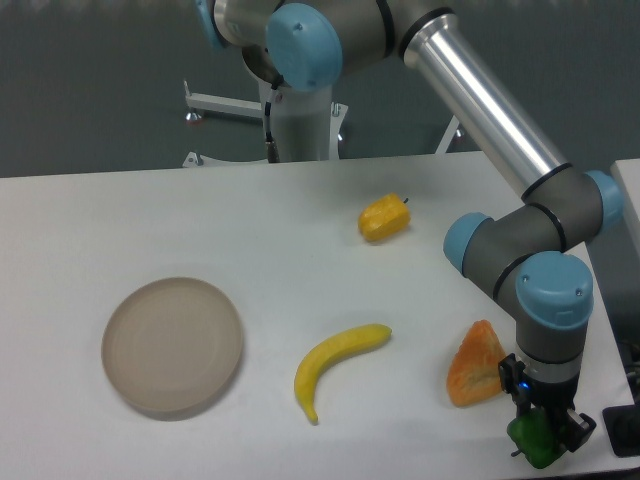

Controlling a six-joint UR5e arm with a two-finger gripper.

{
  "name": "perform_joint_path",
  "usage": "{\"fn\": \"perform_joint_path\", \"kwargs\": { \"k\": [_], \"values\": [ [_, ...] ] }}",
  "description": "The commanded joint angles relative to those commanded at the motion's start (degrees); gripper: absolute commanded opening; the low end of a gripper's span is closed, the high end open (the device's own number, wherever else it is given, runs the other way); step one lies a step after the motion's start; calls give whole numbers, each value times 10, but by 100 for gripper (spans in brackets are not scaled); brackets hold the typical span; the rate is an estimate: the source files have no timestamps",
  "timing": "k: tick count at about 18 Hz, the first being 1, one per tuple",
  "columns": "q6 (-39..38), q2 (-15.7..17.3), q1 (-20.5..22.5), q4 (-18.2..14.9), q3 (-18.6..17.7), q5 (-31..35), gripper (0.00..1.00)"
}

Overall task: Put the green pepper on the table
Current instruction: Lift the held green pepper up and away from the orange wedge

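The green pepper (533,443) is small, glossy and bright green. It sits between the fingers of my gripper (541,437) at the front right corner of the white table (300,220). The gripper points down and is shut on the pepper. I cannot tell if the pepper touches the tabletop. Its top is hidden by the gripper body.
An orange wedge-shaped toy (476,364) lies just left of the gripper. A yellow banana (336,361) lies in the front middle, a yellow-orange pepper (384,218) further back, and a round beige plate (173,345) at the left. The table's right edge is close.
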Motion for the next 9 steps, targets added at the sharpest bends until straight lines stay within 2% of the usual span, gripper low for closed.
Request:
{"fn": "perform_joint_path", "kwargs": {
  "k": [2, 6, 7, 9],
  "values": [
    [-1, 7, 0, -3, -7, -2, 27],
    [-23, 20, -2, -31, -12, -3, 27],
    [-39, 31, -3, -47, -21, -4, 27],
    [-42, 54, -4, -54, -48, -4, 27]
  ]
}}
